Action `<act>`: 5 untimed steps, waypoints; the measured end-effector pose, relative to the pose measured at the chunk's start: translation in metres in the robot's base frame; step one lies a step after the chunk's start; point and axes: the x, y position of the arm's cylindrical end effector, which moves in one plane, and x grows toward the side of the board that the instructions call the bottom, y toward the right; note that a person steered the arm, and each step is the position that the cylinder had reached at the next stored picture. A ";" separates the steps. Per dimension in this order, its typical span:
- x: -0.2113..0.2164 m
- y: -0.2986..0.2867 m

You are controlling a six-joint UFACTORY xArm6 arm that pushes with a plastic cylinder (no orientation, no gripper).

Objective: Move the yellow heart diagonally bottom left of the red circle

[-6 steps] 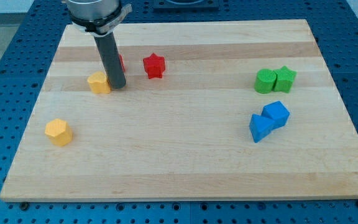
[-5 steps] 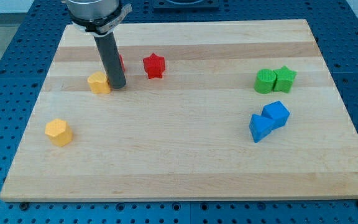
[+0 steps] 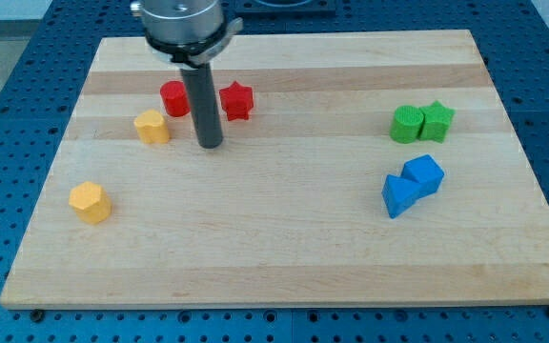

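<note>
Board of pale wood [image 3: 284,248] fills my view. My tip [image 3: 211,145], a bare rod with nothing to pinch, rests right of the yellow heart block [image 3: 152,126], apart from it. That heart sits just nearer and left of the red circle block [image 3: 173,98].

My tip [image 3: 210,146] rests right of the yellow heart [image 3: 151,126], below the red circle [image 3: 174,98]
</note>
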 end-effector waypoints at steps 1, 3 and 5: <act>-0.001 -0.031; -0.020 -0.050; -0.020 -0.051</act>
